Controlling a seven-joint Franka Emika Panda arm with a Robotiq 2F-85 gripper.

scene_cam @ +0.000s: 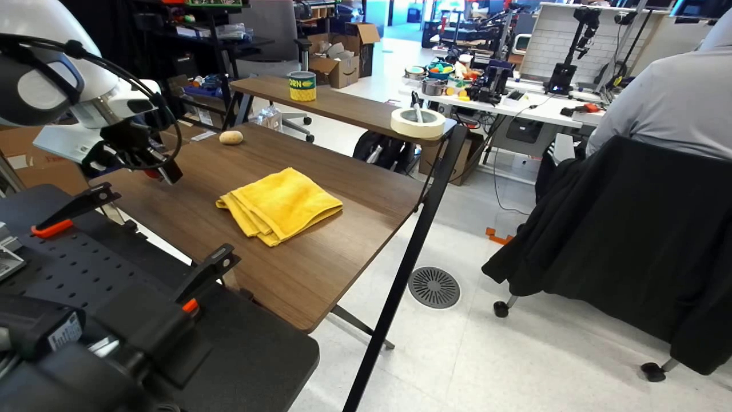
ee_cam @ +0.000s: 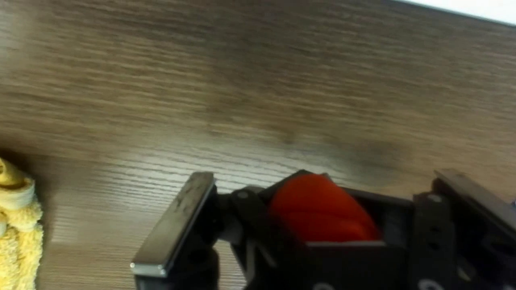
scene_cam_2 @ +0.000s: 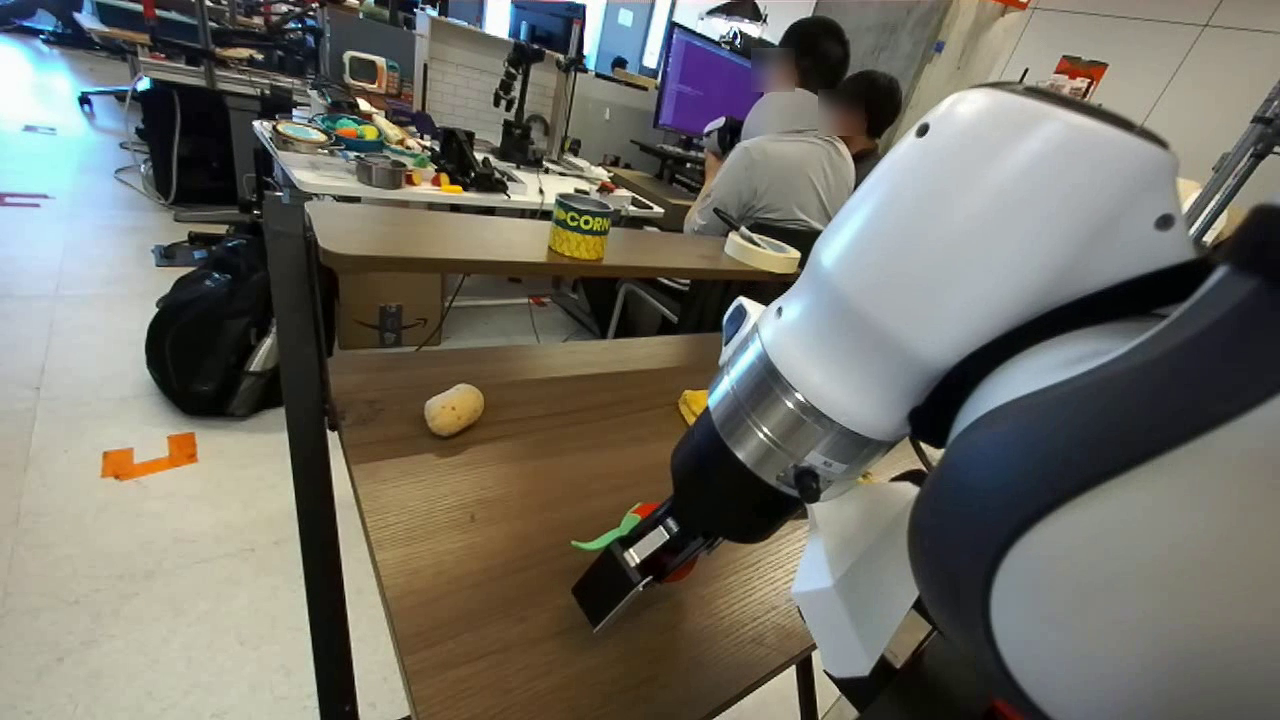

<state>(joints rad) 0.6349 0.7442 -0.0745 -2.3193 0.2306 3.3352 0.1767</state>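
One red item w/ green stem; tool clamped on it, over brown counter. Yellow cloth approx 9 o'clock of item, wrist view. Ext. view: potato approx 11 o'clock of tool, CORN can approx 12 o'clock, on raised shelf.

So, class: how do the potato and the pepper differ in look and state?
The potato is tan; the pepper is red with a green stem. The potato lies uncovered on the table; the pepper sits in the claw, partly hidden. Both look rounded where visible.
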